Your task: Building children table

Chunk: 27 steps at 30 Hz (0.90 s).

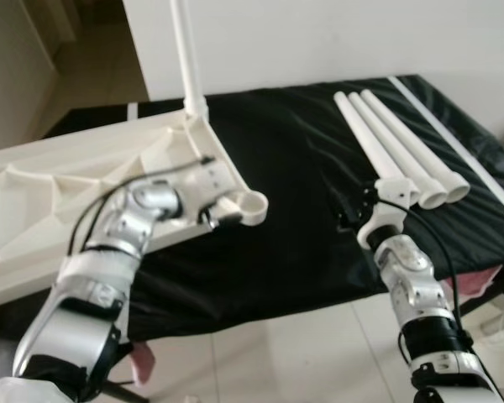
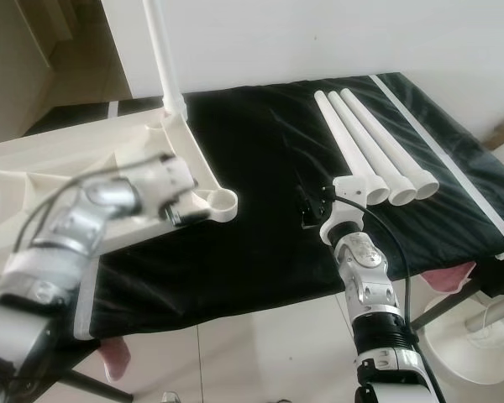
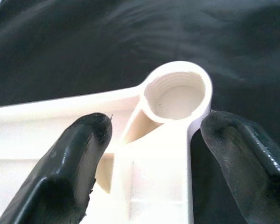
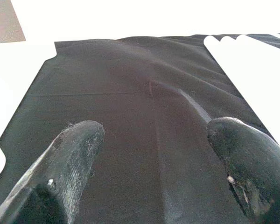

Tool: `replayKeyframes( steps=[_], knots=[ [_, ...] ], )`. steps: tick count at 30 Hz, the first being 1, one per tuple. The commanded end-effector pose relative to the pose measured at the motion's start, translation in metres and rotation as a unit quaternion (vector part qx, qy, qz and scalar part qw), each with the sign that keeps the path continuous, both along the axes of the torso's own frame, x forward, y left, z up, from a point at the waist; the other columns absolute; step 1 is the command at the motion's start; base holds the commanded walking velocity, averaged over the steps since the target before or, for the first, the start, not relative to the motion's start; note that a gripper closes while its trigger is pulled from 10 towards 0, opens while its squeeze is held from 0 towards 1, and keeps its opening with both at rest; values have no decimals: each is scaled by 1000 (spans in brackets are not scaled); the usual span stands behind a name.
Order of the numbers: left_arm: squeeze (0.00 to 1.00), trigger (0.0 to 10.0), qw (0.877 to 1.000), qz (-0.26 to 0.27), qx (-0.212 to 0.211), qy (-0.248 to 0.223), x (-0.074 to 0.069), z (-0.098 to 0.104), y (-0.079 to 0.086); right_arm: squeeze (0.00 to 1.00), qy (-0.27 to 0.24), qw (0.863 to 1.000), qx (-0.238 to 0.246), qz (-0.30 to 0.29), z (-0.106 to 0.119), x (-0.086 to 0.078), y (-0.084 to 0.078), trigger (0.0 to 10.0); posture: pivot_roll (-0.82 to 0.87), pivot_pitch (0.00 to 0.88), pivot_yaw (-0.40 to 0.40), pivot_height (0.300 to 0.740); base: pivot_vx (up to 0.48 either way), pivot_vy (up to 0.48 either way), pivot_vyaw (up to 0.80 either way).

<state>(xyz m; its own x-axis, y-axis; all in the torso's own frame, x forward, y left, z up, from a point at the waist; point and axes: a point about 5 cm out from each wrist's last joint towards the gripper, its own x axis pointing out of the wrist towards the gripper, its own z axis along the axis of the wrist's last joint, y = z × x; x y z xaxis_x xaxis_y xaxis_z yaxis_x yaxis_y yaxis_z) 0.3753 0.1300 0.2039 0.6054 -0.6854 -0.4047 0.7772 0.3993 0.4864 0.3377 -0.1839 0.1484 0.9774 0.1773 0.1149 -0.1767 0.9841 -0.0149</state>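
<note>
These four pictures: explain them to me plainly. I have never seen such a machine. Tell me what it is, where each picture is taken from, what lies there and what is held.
This is a humanoid robot with two silver arms, each ending in a tool of two long black fingers. The two wide pictures come from a pair of cameras on its head, looking down at a surface under a black cloth. The two close pictures come from cameras on its wrists, looking along each tool's fingers.

On the cloth lies a white plastic tabletop, upside down, with one leg already standing in a far corner. Three loose legs lie side by side to the right.

The left tool is open, its fingers either side of the near corner's threaded socket. The right tool is open and holds nothing, above the cloth near the loose legs.
</note>
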Motion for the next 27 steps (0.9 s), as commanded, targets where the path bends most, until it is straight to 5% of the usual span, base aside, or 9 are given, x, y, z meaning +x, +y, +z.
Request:
replayKeyframes(
  steps=[1,4,12,23,27],
  knots=[
    [0,10000,992,115,-24,-54,12,4,17,0,-2,1000,3,-7,-2,-2,-3,10000,19,64,17,740,0,0,0],
    [0,10000,981,162,43,-92,20,1,32,0,-2,1000,5,-8,-2,-2,-3,10000,21,66,16,740,0,0,0],
    [0,10000,974,173,108,-94,22,-22,32,0,-4,1000,6,-7,0,-1,-1,10000,15,72,18,740,0,0,0],
    [0,10000,974,147,147,-93,22,-34,23,0,-4,1000,6,-12,0,-2,-4,10000,11,85,25,740,0,0,0],
    [0,10000,987,81,127,-46,15,-45,5,0,-4,1000,6,-14,-1,-2,-4,10000,3,87,31,740,0,0,0]
  ],
)
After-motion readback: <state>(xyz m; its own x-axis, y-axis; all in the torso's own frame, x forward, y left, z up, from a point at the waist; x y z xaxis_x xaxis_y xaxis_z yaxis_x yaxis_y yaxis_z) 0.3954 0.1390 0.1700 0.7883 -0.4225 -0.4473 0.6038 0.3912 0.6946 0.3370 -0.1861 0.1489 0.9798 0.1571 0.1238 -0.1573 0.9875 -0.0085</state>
